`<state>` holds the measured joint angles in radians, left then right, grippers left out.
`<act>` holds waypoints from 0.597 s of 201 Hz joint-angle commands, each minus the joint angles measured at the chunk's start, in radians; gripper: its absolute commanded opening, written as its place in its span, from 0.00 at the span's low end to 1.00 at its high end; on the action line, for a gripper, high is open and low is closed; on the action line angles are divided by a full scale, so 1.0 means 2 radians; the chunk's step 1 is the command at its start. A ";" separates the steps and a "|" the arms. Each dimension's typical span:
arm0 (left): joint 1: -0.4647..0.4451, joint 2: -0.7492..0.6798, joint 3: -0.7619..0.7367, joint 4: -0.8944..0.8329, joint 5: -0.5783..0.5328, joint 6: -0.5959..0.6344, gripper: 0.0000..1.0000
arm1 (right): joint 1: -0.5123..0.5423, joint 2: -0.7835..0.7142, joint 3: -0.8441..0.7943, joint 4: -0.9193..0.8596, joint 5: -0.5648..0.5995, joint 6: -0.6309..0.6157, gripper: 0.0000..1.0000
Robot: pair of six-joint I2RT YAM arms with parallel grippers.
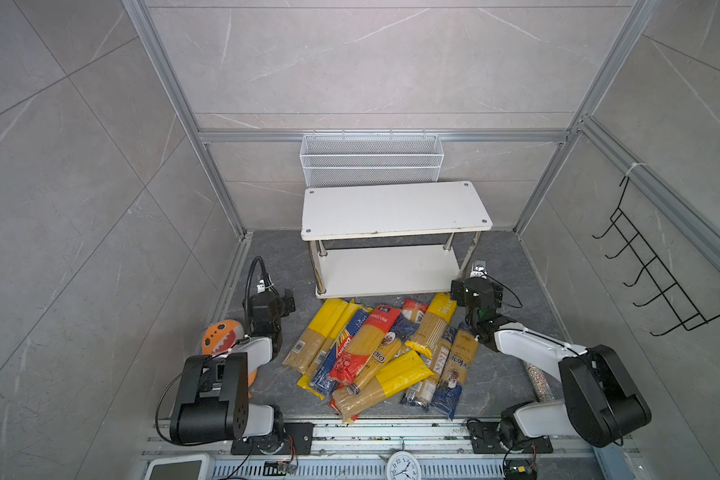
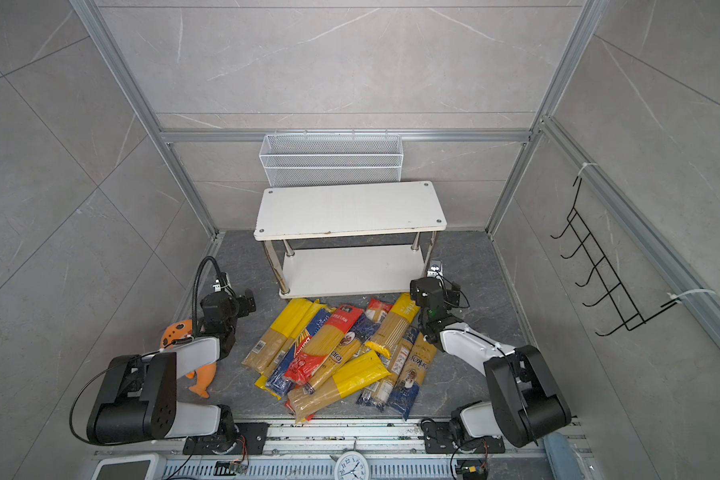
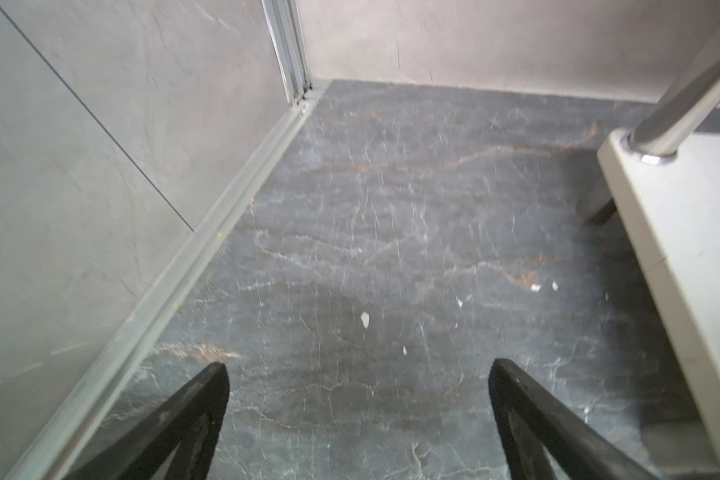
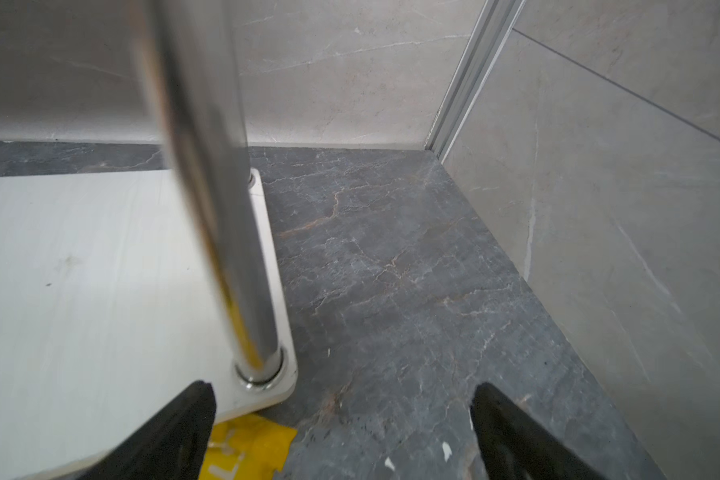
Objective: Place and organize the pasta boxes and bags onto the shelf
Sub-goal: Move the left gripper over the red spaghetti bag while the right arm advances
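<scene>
Several pasta packets (image 1: 375, 353) (image 2: 333, 357) with yellow, red or dark blue ends lie in a crossed pile on the dark floor. Behind them stands the white two-tier shelf (image 1: 395, 208) (image 2: 350, 205), both boards bare. My left gripper (image 1: 282, 300) (image 3: 358, 370) is open over bare floor, left of the pile and near the shelf's left front corner (image 3: 682, 249). My right gripper (image 1: 474, 291) (image 4: 341, 390) is open beside the shelf's right front leg (image 4: 225, 249). One finger is over a packet's yellow end (image 4: 246, 449). Neither gripper holds anything.
An orange plush toy (image 1: 221, 332) (image 2: 202, 376) lies under my left arm. A white wire mesh basket (image 1: 371, 160) hangs on the back wall above the shelf. A black wire hook rack (image 1: 657, 274) hangs on the right wall. A glittery roll (image 1: 537, 380) lies under my right arm.
</scene>
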<state>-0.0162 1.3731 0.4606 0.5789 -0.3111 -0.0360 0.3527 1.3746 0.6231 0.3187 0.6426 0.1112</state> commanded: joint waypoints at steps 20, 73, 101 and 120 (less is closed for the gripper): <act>-0.075 -0.054 0.040 -0.121 -0.078 -0.002 1.00 | 0.006 -0.072 0.041 -0.219 0.037 0.094 1.00; -0.200 -0.148 0.069 -0.246 -0.113 -0.041 1.00 | 0.015 -0.126 0.088 -0.357 -0.031 0.133 1.00; -0.253 -0.199 0.066 -0.302 -0.098 -0.068 1.00 | 0.017 -0.156 0.094 -0.398 -0.083 0.148 1.00; -0.282 -0.226 0.074 -0.349 -0.077 -0.092 1.00 | 0.019 -0.176 0.094 -0.419 -0.116 0.151 1.00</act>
<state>-0.5266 0.9813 0.5720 0.0387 -0.4911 -0.1318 0.3809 1.0733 0.7837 -0.3927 0.5224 0.3729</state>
